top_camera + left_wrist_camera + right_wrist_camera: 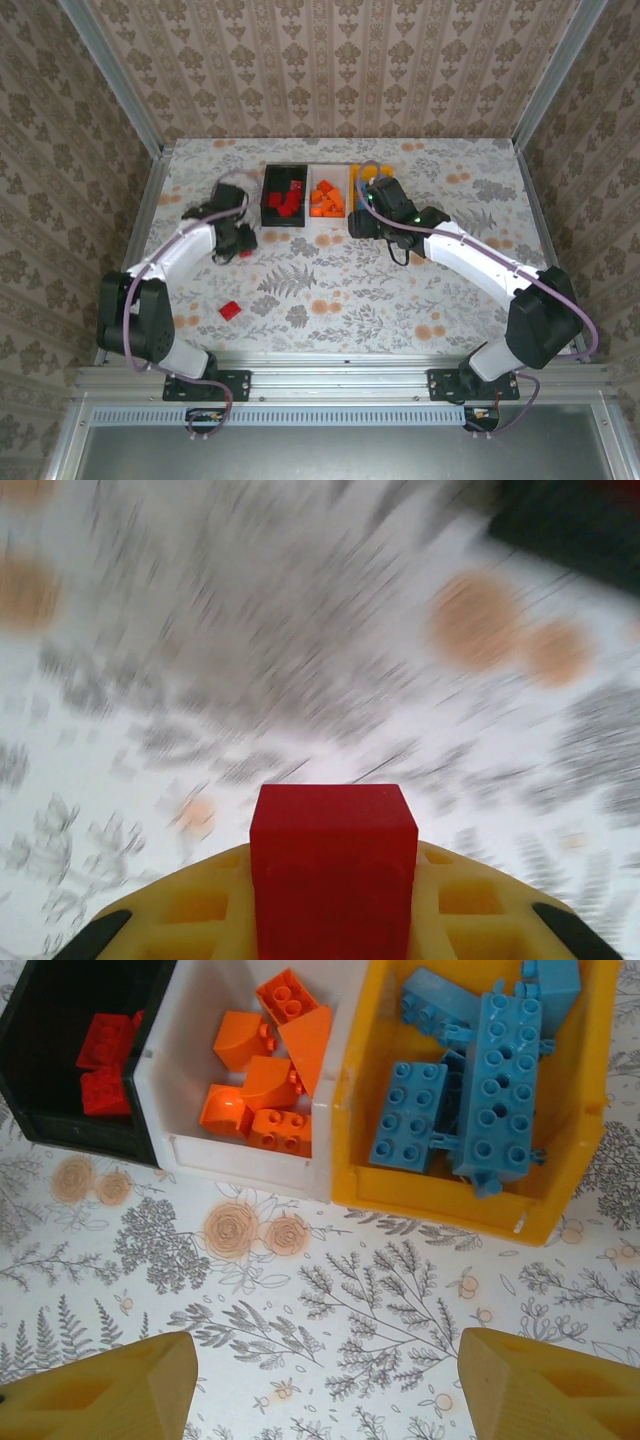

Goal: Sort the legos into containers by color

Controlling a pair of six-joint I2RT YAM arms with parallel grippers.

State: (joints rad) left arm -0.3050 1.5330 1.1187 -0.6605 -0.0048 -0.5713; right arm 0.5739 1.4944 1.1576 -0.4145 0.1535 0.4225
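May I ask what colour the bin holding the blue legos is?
The bin is orange-yellow; clearest in the right wrist view.

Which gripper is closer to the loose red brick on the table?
Left. The left gripper hangs beyond the loose red brick; the right gripper is at the yellow bin.

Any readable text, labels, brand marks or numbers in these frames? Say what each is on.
None readable.
Black bin, white bin, yellow bin: no labels on the faces shown.
Bricks: plain studs, no legible marks.
Left wrist view: background motion-blurred; red brick shows no print.
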